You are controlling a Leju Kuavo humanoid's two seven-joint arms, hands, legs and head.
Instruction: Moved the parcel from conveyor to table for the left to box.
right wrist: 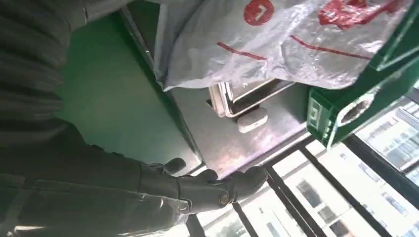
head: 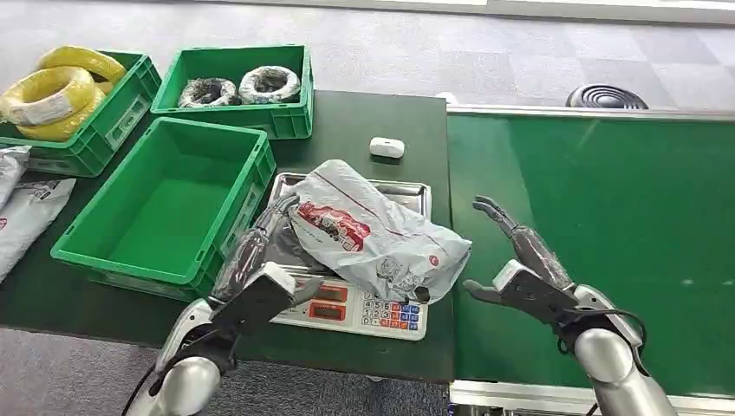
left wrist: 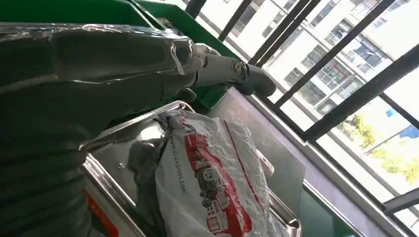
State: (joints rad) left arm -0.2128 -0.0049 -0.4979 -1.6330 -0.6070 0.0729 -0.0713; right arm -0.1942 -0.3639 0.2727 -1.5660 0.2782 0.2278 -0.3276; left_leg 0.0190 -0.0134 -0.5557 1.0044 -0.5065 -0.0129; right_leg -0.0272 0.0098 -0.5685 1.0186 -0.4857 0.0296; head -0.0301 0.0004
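The parcel (head: 373,236) lies on the scale (head: 364,303) on the bench (head: 364,130); the right robot hand (head: 520,260) hovers over the conveyor (head: 607,217), fingers spread and empty. The left robot hand (head: 260,251), fingers extended in the air beside the parcel and grasping nothing, should close on a firm fold before lifting toward the box (head: 165,208). I count three parcels, one scale, three green crates.

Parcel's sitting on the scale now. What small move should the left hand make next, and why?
Probably close the left hand on the parcel: its fingers hover near the bag's edge on the scale, the right hand is open and apart, and the empty green bin is beside it.
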